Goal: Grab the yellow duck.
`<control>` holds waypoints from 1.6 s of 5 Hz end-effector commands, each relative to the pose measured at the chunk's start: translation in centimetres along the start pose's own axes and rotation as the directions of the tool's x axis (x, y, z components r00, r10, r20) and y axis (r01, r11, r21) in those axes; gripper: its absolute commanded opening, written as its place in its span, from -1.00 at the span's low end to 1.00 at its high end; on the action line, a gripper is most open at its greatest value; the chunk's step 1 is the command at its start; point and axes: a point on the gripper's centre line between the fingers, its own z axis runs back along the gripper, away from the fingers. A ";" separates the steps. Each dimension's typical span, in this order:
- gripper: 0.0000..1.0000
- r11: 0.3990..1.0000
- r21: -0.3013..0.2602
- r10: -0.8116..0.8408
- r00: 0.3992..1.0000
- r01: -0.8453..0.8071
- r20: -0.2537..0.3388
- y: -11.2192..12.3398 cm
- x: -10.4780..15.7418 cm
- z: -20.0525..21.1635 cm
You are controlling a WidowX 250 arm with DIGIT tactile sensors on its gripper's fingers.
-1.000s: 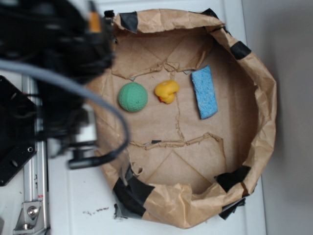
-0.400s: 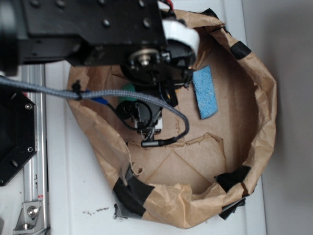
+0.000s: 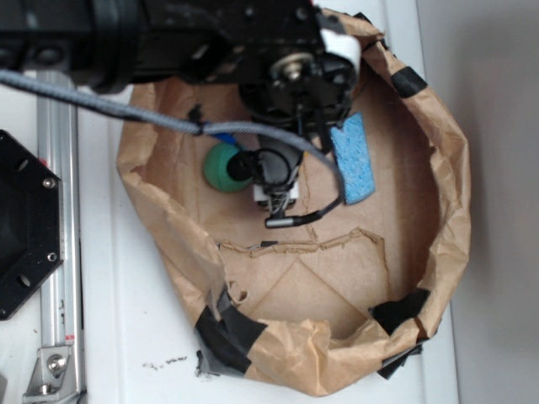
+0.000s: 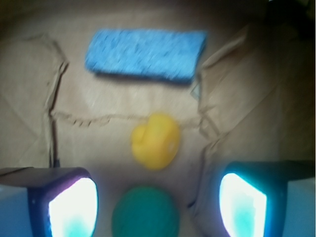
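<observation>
Hovering over the middle of the crumpled brown paper-lined basin point(image 3: 455, 210), the black robot arm point(image 3: 210, 38) blocks the upper left of the overhead view. The claw point(image 4: 158, 202) is spread wide: the wrist view shows its two pale fingertips point(image 4: 71, 207) at the lower left and lower right corners, the green ball showing between them.

Small yellow rubber duck point(image 4: 155, 140) sits on the paper floor, centred in the wrist view, above the gap between the fingertips (not touched by either). In the overhead view the duck is hidden under the arm.

Round green textured ball point(image 4: 144, 215) lies just beside the duck, at the bottom edge of the wrist view, between the two fingertips. Overhead, the ball point(image 3: 219, 168) pokes out left of the wrist hardware.

Flat blue rectangular sponge point(image 4: 145, 54) lies on the far side of the duck, apart from it, long edge across the wrist view. Overhead, the sponge point(image 3: 354, 168) is right of the arm, partly covered at its top corner.

Basin rim is patched with black tape point(image 3: 232, 328) and sits on a white worktop point(image 3: 126, 337). A grey braided cable point(image 3: 84, 97) runs across the arm. Wrist view is blurred, so the duck's beak cannot be made out.
</observation>
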 end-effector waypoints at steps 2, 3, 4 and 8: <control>1.00 0.997 0.064 -0.033 0.999 0.031 0.031 2.4 1.0 0.1; 1.00 0.998 0.053 -0.019 0.999 0.017 0.039 1.7 1.9 -1.7; 1.00 0.998 0.068 -0.011 1.000 0.009 0.028 1.0 2.2 -3.2; 1.00 0.996 0.057 -0.069 0.995 0.065 0.072 1.1 1.1 -1.6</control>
